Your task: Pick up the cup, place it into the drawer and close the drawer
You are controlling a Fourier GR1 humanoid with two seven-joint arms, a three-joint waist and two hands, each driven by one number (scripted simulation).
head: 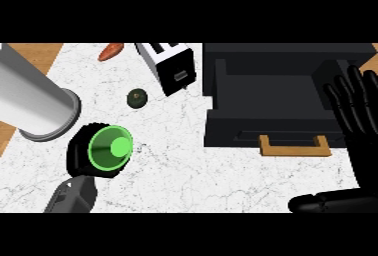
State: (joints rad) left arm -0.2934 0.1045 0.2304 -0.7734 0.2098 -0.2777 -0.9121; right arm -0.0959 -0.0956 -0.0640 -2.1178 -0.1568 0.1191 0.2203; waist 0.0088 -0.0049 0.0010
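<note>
- My left hand [83, 155] is at lower left, black fingers curled round the green cup [111, 148] so the rim and inside face up at me.
- Cup is held in that hand over the white marbled counter [207, 175], well left of the drawer; whether it touches the counter I can't tell.
- My left grey forearm [70, 197] comes in from the lower edge right under the cup.
- My right hand [354, 105] is at the right edge, fingers straight and spread, pointing up, holding nothing, overlapping the drawer's right side.
- My thumb [332, 202] on that hand sticks out leftward near the lower right corner.
- Black drawer [266, 95] is pulled open at upper right, dark inside, nothing I can make out in it.
- Drawer's wooden handle [294, 146] sits on its front face, pointing toward me.
- Big grey cylinder [33, 95] lies tilted at upper left, its rimmed end just above and left of the cup.
- Small dark green round item [137, 98] sits on the counter between the cylinder and the toaster, looks like an avocado, not certain.
- Toaster [170, 67], black and white, sits angled at top centre, just left of the drawer.
- Orange carrot [111, 51] is near the top edge, left of the toaster.
</note>
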